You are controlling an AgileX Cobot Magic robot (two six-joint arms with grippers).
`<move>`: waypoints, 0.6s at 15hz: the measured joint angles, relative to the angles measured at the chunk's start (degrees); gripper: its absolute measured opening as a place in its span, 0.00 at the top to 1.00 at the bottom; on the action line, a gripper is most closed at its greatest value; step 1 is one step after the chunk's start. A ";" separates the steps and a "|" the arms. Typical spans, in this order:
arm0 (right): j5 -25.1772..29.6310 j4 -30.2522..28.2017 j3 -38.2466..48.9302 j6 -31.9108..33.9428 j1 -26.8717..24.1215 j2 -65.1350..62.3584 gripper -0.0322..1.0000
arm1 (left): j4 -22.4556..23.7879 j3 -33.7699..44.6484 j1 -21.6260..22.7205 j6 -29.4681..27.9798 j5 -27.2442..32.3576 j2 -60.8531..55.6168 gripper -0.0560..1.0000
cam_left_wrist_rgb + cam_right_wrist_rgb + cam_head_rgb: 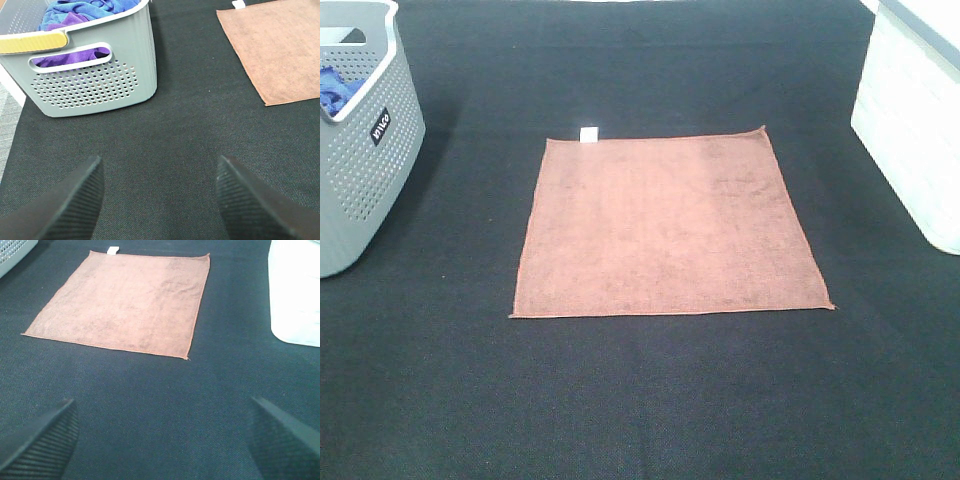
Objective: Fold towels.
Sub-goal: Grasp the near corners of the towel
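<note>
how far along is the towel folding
Done: the terracotta towel lies spread flat, unfolded, on the black mat. In hand: nothing; the left claw and right claw are open, empty, short of the towel. Left: every fold, plus likely the blue and purple cloths in the grey basket.

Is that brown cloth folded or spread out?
Spread out: the towel lies flat in one layer, all four corners showing, its white tag at the far edge.

Terracotta against black
A terracotta square microfibre towel [670, 225] bears a white tag [588, 134]; black woven counter [640, 400]; grey dot-perforated plastic basket [360, 170], blue and purple cloths [70, 15].
</note>
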 joint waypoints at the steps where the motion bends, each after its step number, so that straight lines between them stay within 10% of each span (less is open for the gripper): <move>1: 0.00 0.00 0.00 0.00 0.00 0.00 0.15 | 0.00 0.00 0.00 0.00 0.00 0.00 0.36; 9: -0.11 -3.84 0.00 0.57 0.00 0.00 0.15 | 0.00 0.00 0.00 0.00 0.00 0.00 0.36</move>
